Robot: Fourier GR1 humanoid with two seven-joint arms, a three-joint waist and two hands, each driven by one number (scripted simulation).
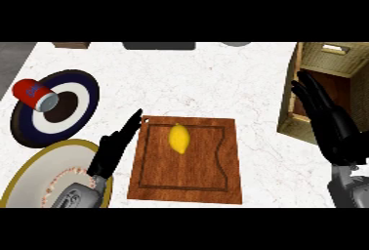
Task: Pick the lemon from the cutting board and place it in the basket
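Observation:
A yellow lemon (178, 138) lies on the upper middle of the brown wooden cutting board (209, 180) at the centre of the counter. A woven basket (292, 126) with a wooden floor stands at the right edge, partly cut off by the view. My right hand (333, 128) hangs open in front of the basket, fingers straight and pointing up, well to the right of the lemon. At the board's left edge is my left hand (112, 150), open with straight fingers aimed up toward the board's top left corner. Neither hand touches the lemon.
A dark blue and white plate (79, 105) at the left carries a red can (34, 93) lying on its side. Under my left forearm sits a cream plate with a gold rim (29, 171). Dark objects line the counter's far edge.

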